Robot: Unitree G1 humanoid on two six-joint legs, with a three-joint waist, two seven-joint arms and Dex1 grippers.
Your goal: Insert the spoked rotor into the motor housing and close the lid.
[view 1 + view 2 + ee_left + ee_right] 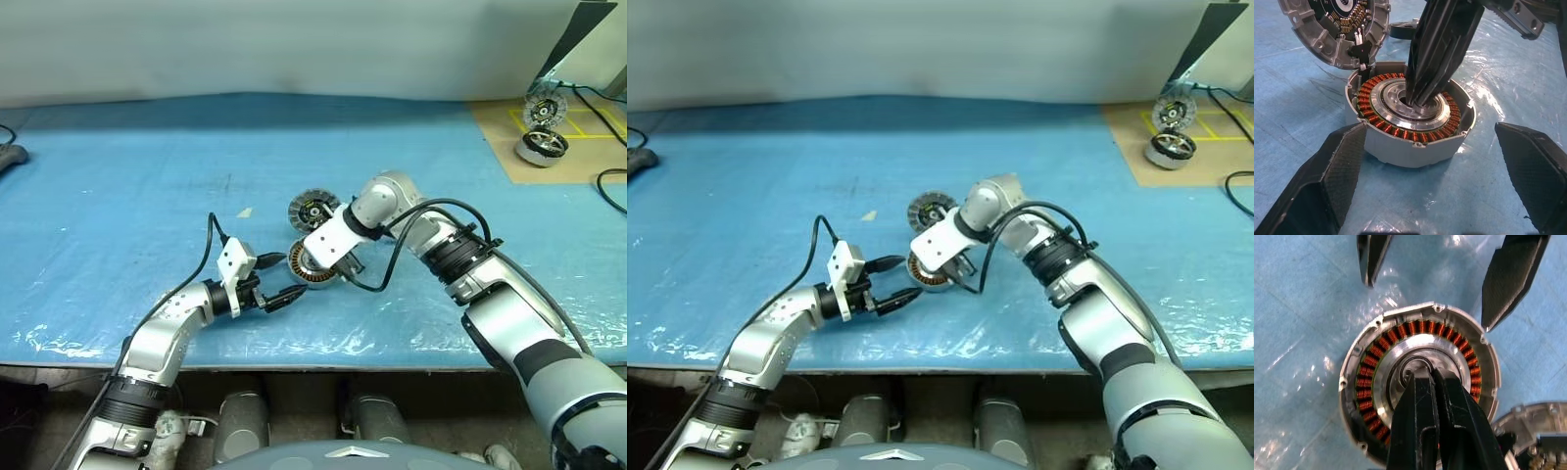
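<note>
The motor housing (pixel 1410 147) stands on the blue sheet, a shallow silver cup with a copper winding ring around a silver hub. Its lid (pixel 312 211) is swung open behind it, inner face showing. My right gripper (pixel 1429 373) points steeply down, shut, with its tips on the hub's centre bore and nothing held. My left gripper (pixel 909 278) lies level just in front-left of the housing, open wide, and its fingers (pixel 1342 166) flank the cup without touching it. A dark round piece (pixel 1402 30) lies beyond the housing beside the lid; I cannot tell whether it is the spoked rotor.
Another hinged motor (pixel 542 145) sits on a brown board with yellow tape lines at the far right. A black object (pixel 8 155) lies at the left edge. The right arm's black cable (pixel 392 264) loops beside the housing. The table's front edge runs close behind my left gripper.
</note>
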